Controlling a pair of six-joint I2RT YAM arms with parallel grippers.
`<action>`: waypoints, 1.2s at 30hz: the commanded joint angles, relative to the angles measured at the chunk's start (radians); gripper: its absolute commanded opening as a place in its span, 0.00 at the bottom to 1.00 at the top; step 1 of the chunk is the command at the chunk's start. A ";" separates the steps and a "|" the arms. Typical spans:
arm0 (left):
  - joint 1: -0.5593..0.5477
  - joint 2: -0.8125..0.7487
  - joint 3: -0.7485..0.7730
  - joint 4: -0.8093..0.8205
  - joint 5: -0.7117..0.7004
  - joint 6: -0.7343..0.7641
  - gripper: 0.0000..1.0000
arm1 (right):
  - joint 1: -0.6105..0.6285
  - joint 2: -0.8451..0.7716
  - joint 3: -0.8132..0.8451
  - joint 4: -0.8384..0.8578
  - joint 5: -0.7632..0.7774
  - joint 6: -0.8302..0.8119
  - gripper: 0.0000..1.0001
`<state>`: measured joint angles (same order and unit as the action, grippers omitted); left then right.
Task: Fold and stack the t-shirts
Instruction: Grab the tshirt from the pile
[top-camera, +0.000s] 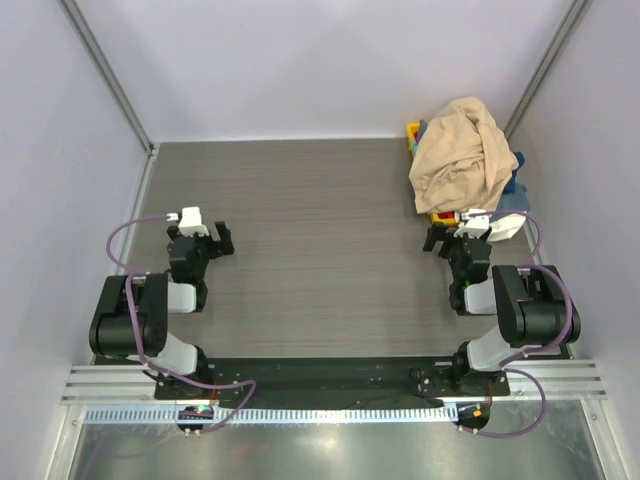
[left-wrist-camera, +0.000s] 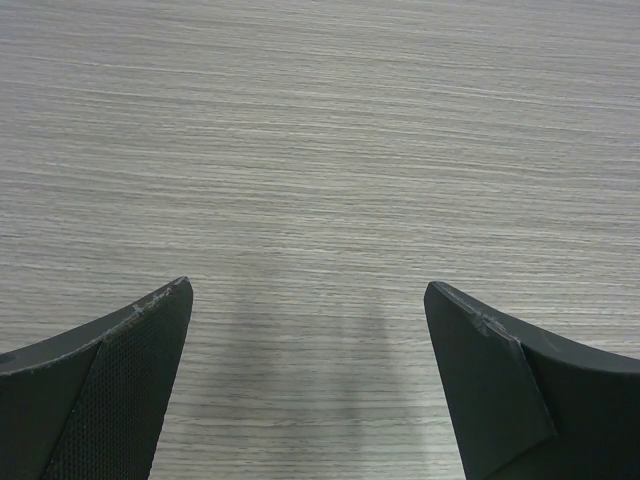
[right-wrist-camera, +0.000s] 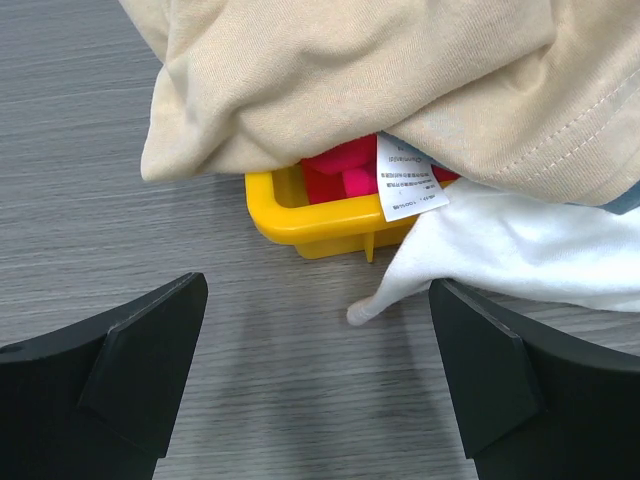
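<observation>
A crumpled tan t-shirt (top-camera: 462, 152) lies on top of a heap at the back right, over a yellow bin (top-camera: 414, 133). White cloth (top-camera: 507, 222) and blue cloth (top-camera: 519, 172) stick out beneath it. In the right wrist view the tan t-shirt (right-wrist-camera: 350, 70) drapes over the yellow bin (right-wrist-camera: 320, 225), with red cloth (right-wrist-camera: 345, 170) inside and a white t-shirt (right-wrist-camera: 510, 250) hanging to the table. My right gripper (top-camera: 458, 238) is open and empty just in front of the heap; it also shows in the right wrist view (right-wrist-camera: 315, 380). My left gripper (top-camera: 200, 238) is open and empty over bare table, as the left wrist view (left-wrist-camera: 308, 385) shows.
The grey wood-grain table (top-camera: 310, 230) is walled in by pale panels at the back and sides. Black arm bases and a metal rail (top-camera: 330, 385) run along the near edge. A white care label (right-wrist-camera: 408, 180) hangs from the tan shirt.
</observation>
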<state>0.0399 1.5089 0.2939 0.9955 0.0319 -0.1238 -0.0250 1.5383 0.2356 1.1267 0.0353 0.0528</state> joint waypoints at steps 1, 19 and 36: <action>0.005 -0.012 0.016 0.028 0.019 0.003 1.00 | 0.007 -0.006 0.007 0.039 0.026 -0.011 1.00; 0.005 -0.012 0.017 0.026 0.017 0.003 1.00 | 0.025 -0.050 0.024 -0.010 0.265 0.042 1.00; -0.031 -0.212 0.189 -0.413 -0.262 -0.071 1.00 | 0.039 -0.502 0.606 -1.192 0.242 0.423 1.00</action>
<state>0.0219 1.4296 0.3286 0.8391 -0.0647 -0.1429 0.0170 0.9535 0.7544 0.1959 0.2642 0.3931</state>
